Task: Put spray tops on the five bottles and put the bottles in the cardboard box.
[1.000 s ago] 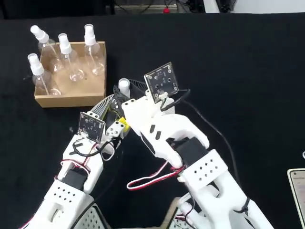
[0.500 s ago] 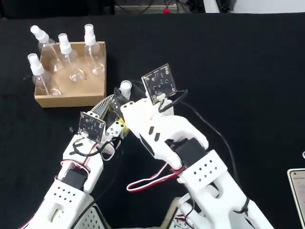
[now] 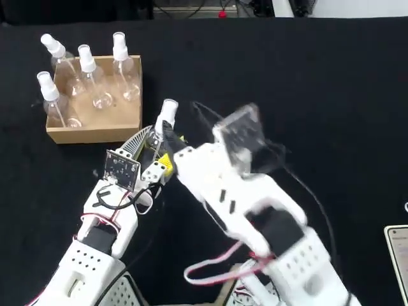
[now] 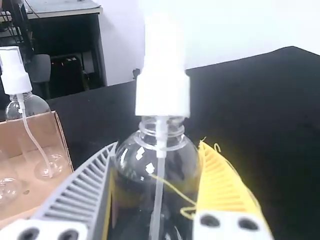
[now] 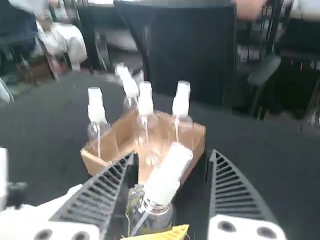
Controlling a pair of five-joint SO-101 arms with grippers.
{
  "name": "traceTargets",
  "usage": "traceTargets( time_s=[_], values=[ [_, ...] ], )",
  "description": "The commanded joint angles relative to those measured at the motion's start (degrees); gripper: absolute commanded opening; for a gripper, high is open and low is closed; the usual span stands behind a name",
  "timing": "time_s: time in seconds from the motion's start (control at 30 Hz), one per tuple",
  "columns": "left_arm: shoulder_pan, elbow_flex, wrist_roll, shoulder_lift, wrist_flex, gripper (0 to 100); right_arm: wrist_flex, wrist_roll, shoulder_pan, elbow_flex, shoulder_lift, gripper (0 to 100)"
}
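1. Fingers of the left gripper (image 4: 157,147), one grey and one yellow, clamp the fifth bottle (image 4: 150,175) at the centre of the high view. The spray top (image 4: 162,85) sits on its neck, its tube hanging down inside.
2. The right gripper (image 5: 172,156) hangs around the spray top with jaws spread wide, gripping nothing.
3. The cardboard box (image 3: 95,127) sits at the upper left of the high view, with four capped bottles (image 3: 89,76) standing inside.
4. Bare thread shows on the neck below the collar, so the spray top is probably not wound down. If carried to the cardboard box now, it could lean or drop off.
5. Either spread jaw is near enough to nudge the loose spray top askew as it closes. The smooth, round bottle could also turn in the left gripper's hold during any twisting.
6. Room in the cardboard box looks tight, so a bottle lowered in could knock over one already there.
7. The fifth bottle's base is cut off by the lower edge of the left wrist view, so contact with the table (image 3: 319,95) cannot be judged.
8. The right arm is smeared in the high view. The spray top looks upright in one wrist view and leaning in the other, so its true angle is unclear.
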Motion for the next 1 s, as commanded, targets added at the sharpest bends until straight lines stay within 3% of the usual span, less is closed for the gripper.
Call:
traceTargets(
  time_s=[0.0, 0.17, 0.3, 0.4, 0.63, 0.77, 0.97],
  values=[
    [-0.6, -0.9, 0.3, -1.0, -1.4, 4, 0.4, 0.1, -0.8, 0.9, -6.1, 21.1],
    [-0.6, -0.8, 0.3, -1.0, -1.4, 4, -4.2, 0.2, 1.8, 4.6, -6.7, 20.3],
    [-0.6, -0.8, 0.3, -1.0, -1.4, 4, -11.9, 0.1, 7.6, 7.7, -6.6, 0.6],
    [-0.6, -1.1, 0.3, -1.0, -1.4, 4, -14.9, 0.1, 8.0, 8.1, -6.4, 6.1],
    [-0.3, -1.2, 0.3, -1.0, -1.4, 4, -19.9, 0.5, 9.5, 2.2, 10.2, 1.1],
    [-0.5, -0.9, 0.3, -1.0, -1.4, 4, -16.2, 0.2, 9.3, -3.8, 19.6, 1.1],
    [-0.2, -1.0, 0.3, -1.0, -1.4, 4, -11.5, 0.1, 7.2, -5.7, 18.3, 1.1]
  ],
)
